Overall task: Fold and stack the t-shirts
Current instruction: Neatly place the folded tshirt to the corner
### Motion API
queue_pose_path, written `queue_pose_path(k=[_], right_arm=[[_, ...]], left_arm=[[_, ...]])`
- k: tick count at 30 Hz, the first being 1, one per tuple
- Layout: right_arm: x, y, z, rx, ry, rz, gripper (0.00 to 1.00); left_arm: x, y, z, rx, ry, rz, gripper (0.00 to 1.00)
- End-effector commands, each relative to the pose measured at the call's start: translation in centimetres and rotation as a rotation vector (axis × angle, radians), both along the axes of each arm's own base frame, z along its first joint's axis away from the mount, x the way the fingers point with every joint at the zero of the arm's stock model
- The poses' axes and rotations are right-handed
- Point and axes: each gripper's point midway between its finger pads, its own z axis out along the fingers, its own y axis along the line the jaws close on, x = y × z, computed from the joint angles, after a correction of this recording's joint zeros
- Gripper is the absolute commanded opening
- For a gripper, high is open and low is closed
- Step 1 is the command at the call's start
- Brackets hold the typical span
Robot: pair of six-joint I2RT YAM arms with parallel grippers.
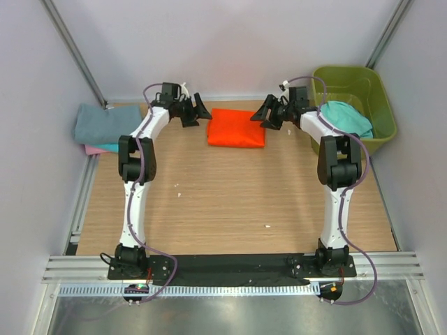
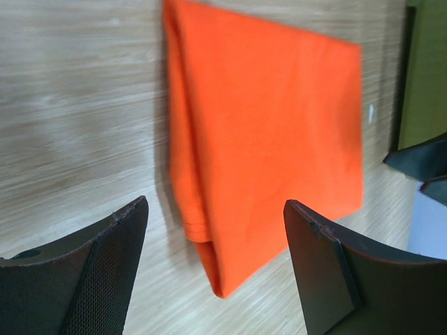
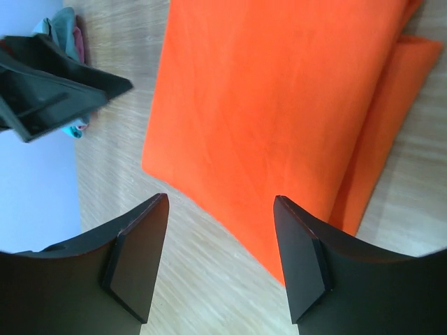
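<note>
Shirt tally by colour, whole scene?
Orange folded cloth shirt: 1
Grey-blue cloth shirt, top of left stack: 1
Pink cloth shirt, edge under it: 1
Teal cloth shirts: 2, one in the olive-green plastic tub, one sliver in that stack
Total: 5

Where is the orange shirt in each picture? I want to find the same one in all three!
Top external: the orange t-shirt lies folded at the far middle of the wooden table.
Left wrist: the orange t-shirt fills the centre and upper right of the picture.
Right wrist: the orange t-shirt fills the upper middle and right.
Shared landmark: the wooden table's pale grain shows beside the shirt in every view.
</note>
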Motion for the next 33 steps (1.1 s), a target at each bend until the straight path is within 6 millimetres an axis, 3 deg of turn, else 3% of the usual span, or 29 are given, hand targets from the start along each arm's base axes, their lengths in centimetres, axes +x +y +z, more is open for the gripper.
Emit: queue_pose_path(k=[1, 4, 12, 18, 21, 26, 29, 30, 32, 33], right_arm=[[1.7, 1.7, 0.3, 0.023, -0.047, 0.028, 0.67], [2.3, 2.3, -0.9, 0.017, -0.029, 0.028, 0.67], [1.8, 2.2, -4.5, -0.012, 0.037, 0.025, 0.67], [1.7, 2.1, -5.9, -0.027, 0.057, 0.022, 0.67], [1.5, 2.2, -6.1, -0.027, 0.059, 0.027, 0.67], [1.3, 2.1, -5.9, -0.028, 0.056, 0.027, 0.67], [1.4, 2.3, -4.7, -0.022, 0.035, 0.032, 0.67], [1.5, 2.1, -4.2, -0.027, 0.022, 0.033, 0.67], [1.6, 2.0, -1.9, -0.026, -0.022, 0.037, 0.67], [1.6, 1.7, -1.1, -0.035, -0.045, 0.043, 0.67]], left_arm=[[-0.2, -1.0, -2.1, -0.072, 0.049, -0.025, 0.79], [-0.1, -1.4, -4.0, -0.097, 0.085, -0.018, 0.78], [-0.4, -3.5, -5.6, -0.213, 0.131, -0.061, 0.72], [-1.6, -5.5, -6.7, -0.276, 0.174, -0.104, 0.63], [-1.9, -6.6, -7.1, -0.300, 0.177, -0.128, 0.52], [-3.0, -8.5, -7.1, -0.328, 0.194, -0.172, 0.40], [-3.4, -8.9, -5.8, -0.344, 0.181, -0.199, 0.17], [-3.6, -8.9, -5.4, -0.341, 0.182, -0.202, 0.01], [-4.0, -8.3, -4.6, -0.335, 0.178, -0.216, 0.00], [-4.0, -8.0, -3.2, -0.336, 0.160, -0.224, 0.00]])
